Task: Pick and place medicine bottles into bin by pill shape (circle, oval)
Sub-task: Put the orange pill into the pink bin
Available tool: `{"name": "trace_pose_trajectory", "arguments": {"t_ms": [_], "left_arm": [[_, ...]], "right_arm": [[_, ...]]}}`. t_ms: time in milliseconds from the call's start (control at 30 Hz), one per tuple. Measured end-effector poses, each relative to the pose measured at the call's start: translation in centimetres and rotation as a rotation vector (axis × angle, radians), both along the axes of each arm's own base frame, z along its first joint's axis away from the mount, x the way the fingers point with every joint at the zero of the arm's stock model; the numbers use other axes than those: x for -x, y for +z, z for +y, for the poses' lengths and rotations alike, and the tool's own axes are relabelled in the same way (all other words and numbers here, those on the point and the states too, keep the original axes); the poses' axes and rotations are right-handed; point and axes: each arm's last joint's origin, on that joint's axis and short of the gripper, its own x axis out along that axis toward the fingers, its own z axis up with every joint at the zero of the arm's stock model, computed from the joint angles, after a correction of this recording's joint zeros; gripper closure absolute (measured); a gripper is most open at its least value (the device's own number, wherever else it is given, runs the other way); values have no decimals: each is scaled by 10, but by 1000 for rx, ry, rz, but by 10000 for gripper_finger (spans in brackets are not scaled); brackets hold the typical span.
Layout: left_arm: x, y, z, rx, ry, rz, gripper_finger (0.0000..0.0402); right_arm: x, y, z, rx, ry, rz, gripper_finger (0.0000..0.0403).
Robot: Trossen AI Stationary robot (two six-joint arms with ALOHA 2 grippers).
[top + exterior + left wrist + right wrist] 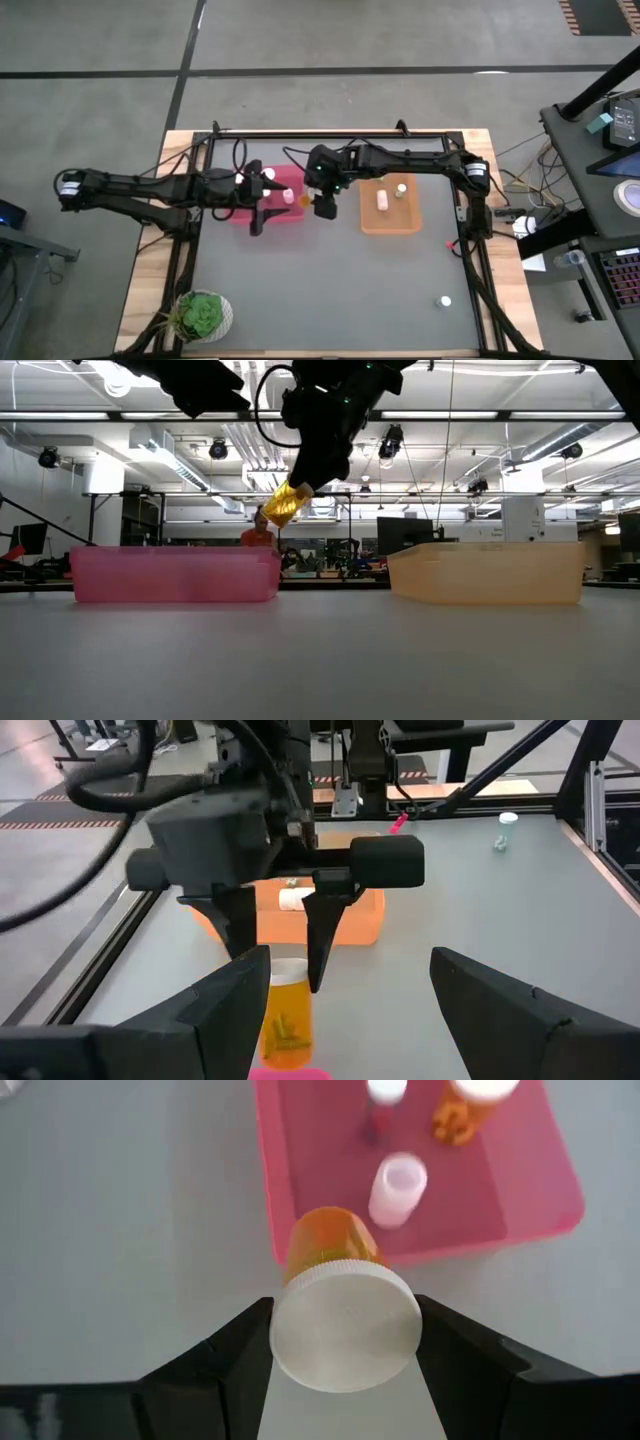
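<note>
Right tool (345, 1342) pinching an orange bottle (330, 1250) by its white cap (345, 1325), body hanging over the pink bin's (290, 214) right edge, held out for the left tool to take. Left tool (258, 210), spread and empty, hovers over that bin. Orange bin (390, 225) sits right; a stray bottle (444, 300) near right on the tabletop (330, 290). No readable writing anywhere.
</note>
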Motion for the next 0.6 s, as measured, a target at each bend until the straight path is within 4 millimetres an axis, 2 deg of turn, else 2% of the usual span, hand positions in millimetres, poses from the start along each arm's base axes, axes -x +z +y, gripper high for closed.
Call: {"name": "trace_pose_trajectory", "arguments": {"t_ms": [100,233,600], "left_arm": [[-4,-4,0,1,1,20,142],[-9,-18,0,0,3,130,142],[-36,-58,6,-81,153,342,142]], "right_arm": [[-3,3,-1,11,4,-44,193],[-7,5,0,29,20,-87,193],[-10,8,3,41,34,-125,193]]}}
